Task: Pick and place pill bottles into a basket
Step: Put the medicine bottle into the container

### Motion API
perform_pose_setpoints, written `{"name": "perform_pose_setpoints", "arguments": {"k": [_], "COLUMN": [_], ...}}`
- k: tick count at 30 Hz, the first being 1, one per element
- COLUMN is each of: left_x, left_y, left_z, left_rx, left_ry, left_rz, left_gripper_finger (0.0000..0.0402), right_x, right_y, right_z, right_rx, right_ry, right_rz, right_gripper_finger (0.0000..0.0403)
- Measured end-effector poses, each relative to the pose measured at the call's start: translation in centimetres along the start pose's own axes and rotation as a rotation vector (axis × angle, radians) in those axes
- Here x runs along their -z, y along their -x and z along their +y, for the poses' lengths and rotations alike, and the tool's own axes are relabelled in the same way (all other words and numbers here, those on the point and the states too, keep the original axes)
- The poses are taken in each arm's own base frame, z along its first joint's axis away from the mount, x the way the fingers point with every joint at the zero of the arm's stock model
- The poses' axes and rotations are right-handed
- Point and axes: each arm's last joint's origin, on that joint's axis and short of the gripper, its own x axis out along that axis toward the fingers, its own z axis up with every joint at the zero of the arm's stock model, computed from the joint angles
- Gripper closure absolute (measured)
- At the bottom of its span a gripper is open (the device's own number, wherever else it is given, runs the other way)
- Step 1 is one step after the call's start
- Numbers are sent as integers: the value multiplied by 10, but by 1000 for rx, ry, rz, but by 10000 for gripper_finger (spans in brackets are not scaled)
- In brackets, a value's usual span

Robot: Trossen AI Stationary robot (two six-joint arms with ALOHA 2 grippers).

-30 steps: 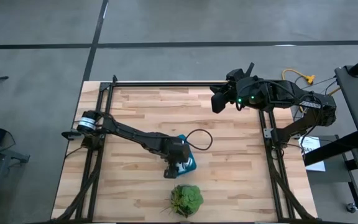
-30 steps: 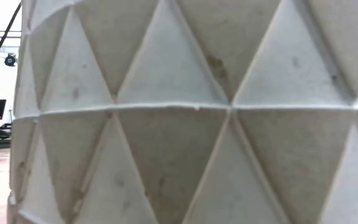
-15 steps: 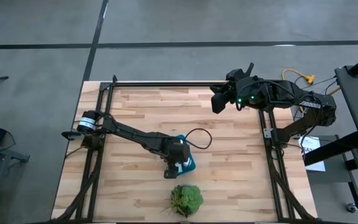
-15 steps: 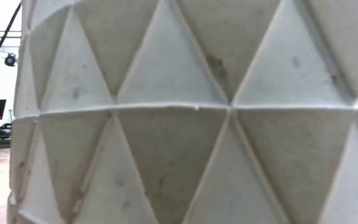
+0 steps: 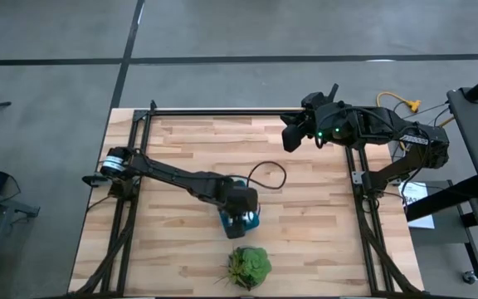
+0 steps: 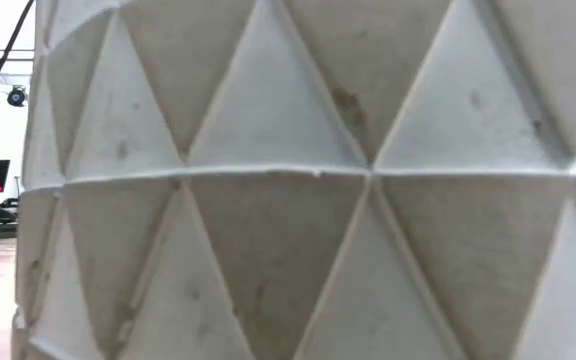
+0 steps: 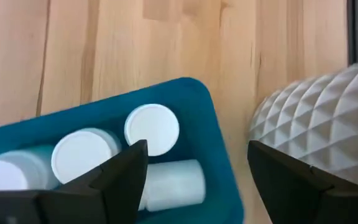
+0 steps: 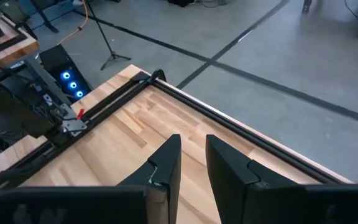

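Observation:
The teal basket [image 7: 210, 143] stands near the middle of the table, toward the near edge, and shows under my left arm in the high view [image 5: 251, 223]. Several white pill bottles are in it: two stand with round caps up [image 7: 152, 127] [image 7: 82, 155], and one lies on its side [image 7: 173, 183]. My left gripper [image 7: 197, 171] hangs open and empty just above the basket's near end. My right gripper [image 5: 290, 135] waits at the table's far right, empty, its fingers a narrow gap apart in the right wrist view [image 8: 193, 162].
A leafy green plant [image 5: 248, 266] in a white faceted pot [image 7: 316, 137] stands close to the basket on its near side. The pot fills the low view [image 6: 298, 180]. Black frame rails [image 5: 222, 110] run along the table's left, right and far sides.
My left gripper has mainly risen a little and now hangs over the basket's near end. The basket and the plant have kept their places.

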Motion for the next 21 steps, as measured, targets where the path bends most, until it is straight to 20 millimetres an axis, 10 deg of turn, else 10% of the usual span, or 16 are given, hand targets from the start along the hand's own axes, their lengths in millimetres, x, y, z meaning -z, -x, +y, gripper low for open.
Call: {"name": "perform_pose_setpoints", "arguments": {"k": [21], "left_x": [-10], "left_y": [12], "left_z": [-3], "left_rx": [-43], "left_ry": [1008], "left_rz": [-95], "left_gripper_finger": [143], "right_x": [-18], "right_y": [26], "right_z": [-32], "right_rx": [-45], "right_ry": [271], "right_rz": [-40], "right_gripper_finger": [335]}}
